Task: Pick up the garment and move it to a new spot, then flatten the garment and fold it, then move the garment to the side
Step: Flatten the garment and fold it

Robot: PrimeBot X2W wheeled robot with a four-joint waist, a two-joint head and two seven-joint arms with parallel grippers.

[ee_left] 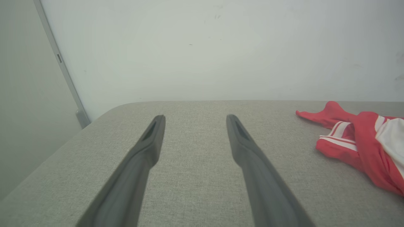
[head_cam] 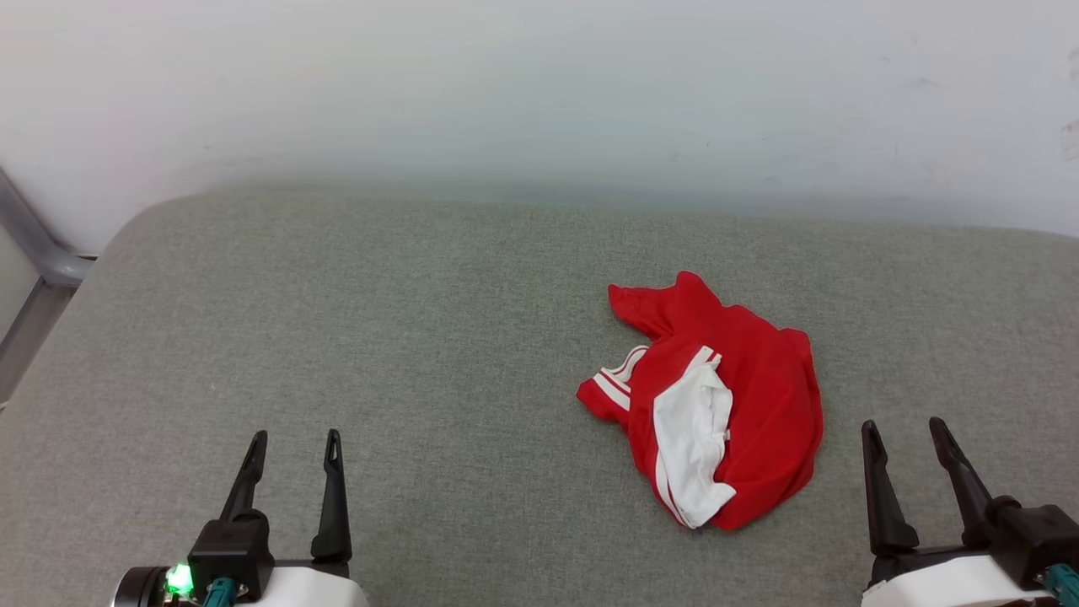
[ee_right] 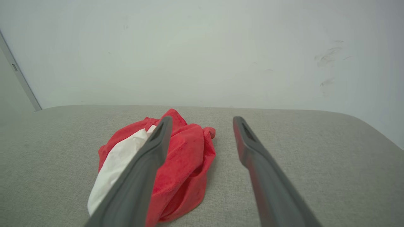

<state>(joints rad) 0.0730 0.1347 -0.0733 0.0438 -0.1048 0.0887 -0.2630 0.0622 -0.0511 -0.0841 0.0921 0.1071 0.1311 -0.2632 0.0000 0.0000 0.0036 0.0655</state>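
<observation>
On grey cushion (head_cam: 421, 337): garment (head_cam: 759, 379) crumpled; left end effector (head_cam: 297, 435), right end effector (head_cam: 903, 423) both spread.

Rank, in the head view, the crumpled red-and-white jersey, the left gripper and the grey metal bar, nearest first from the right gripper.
1. Crumpled red-and-white jersey, just left of the right gripper.
2. Dark-fingered left gripper, lower left corner.
3. Grey metal bar, far left edge.

Crumpled garment (head_cam: 759, 388) lies on grey, perhaps cushioned surface (head_cam: 379, 337).
</observation>
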